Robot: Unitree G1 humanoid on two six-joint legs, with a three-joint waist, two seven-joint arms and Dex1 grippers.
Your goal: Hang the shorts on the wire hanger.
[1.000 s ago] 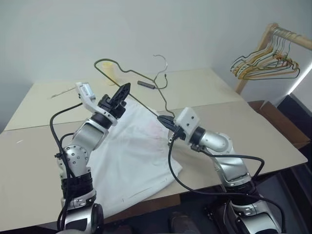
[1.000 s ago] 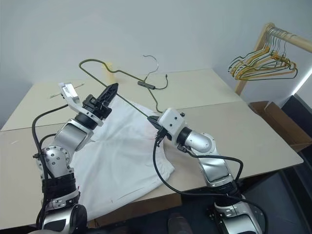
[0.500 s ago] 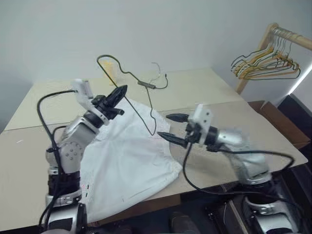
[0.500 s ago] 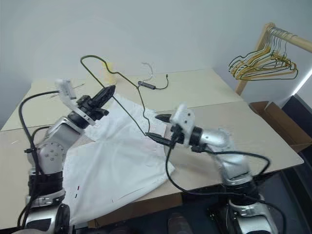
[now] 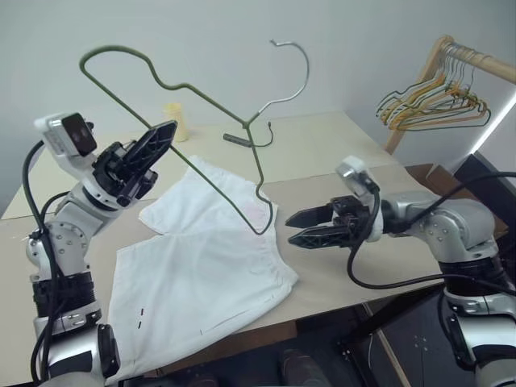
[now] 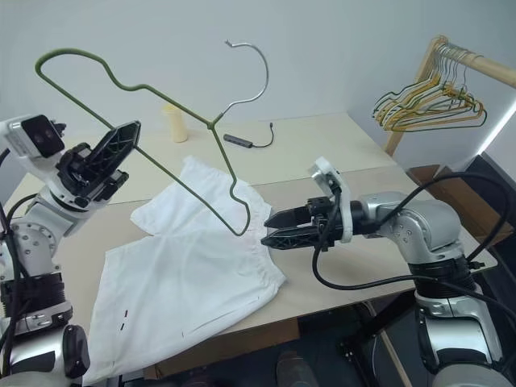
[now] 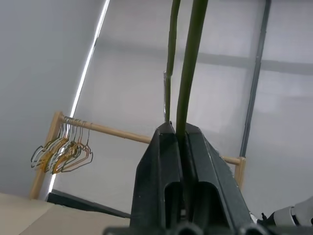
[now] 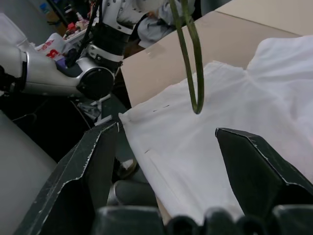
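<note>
Shorts lie flat on the tabletop, spread across its near half, with the lower hem hanging slightly over the front edge. The fabric is white. The gathered waistband runs along the side nearest the right hand, and two tiny dark marks sit near the front left corner of one leg.

Tabletop: light beige, made of two panels joined by a seam that runs across beneath the far part of the shorts. A small pale yellow cup stands upright near the far edge. A short dark cable lies on the far panel, well apart from the shorts.

Clothes rack: wooden, at the far right, beyond the tabletop. A bunch of yellow and dark hangers is suspended from its rail.

Wire hanger: held in the air above the shorts, tilted, with the hook uppermost and pointing toward the rear wall. One rounded shoulder end dips lowest and sits just above the waistband; whether it touches the cloth cannot be told.

Left hand: raised above the tabletop on the left, fingers closed on the wire hanger's straight bottom bar. In the left wrist view the wire runs up between the two closed fingers.

Right hand: level, just beside the waistband, pointing toward the shorts. Its fingers are spread apart and grip nothing.
</note>
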